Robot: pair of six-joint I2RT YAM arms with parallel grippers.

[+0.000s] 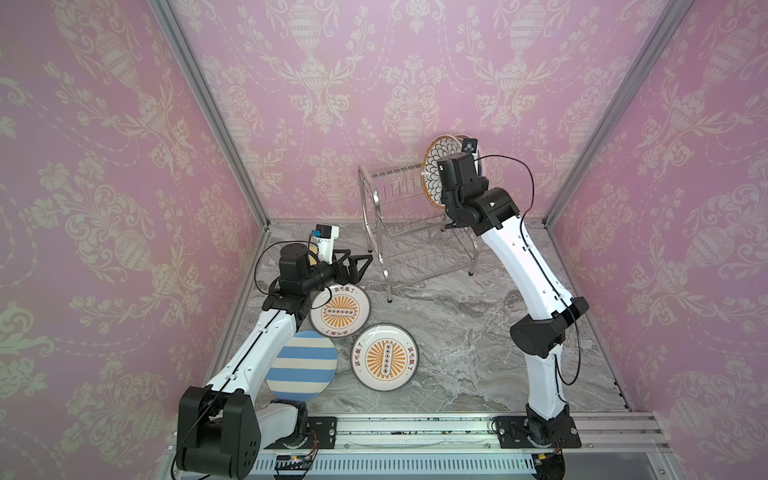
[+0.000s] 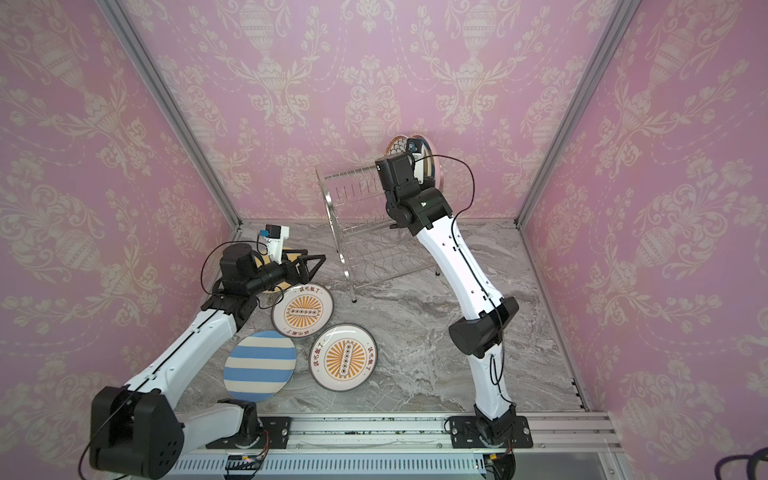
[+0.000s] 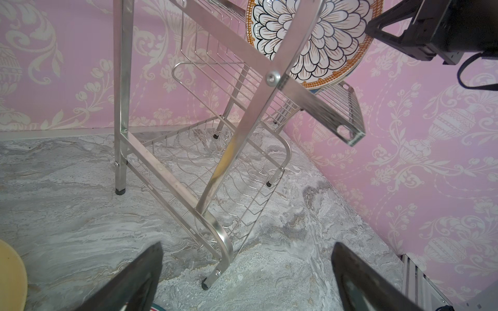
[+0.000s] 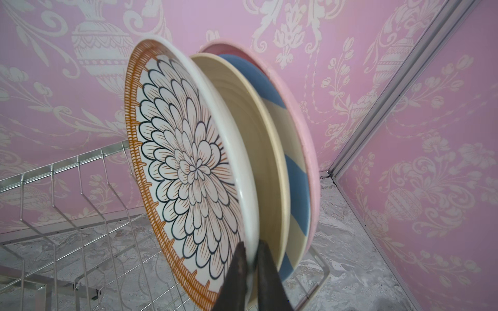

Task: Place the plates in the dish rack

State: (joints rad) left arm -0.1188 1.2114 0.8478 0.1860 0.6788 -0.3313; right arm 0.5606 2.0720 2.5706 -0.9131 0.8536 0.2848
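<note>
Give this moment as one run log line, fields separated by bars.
right gripper: shut on petal plate rim in dish rack | left gripper: open, empty | racked plates: four | table plates: four

Grey-veined marble counter (image 1: 457, 353), pink walls (image 1: 104, 166) papered with cream urn-and-flower damask, bare aluminium posts (image 1: 208, 108) in the back corners, ribbed aluminium rail (image 1: 415, 430) along the near counter edge, slotted white strip (image 1: 395, 463) beside it.
</note>
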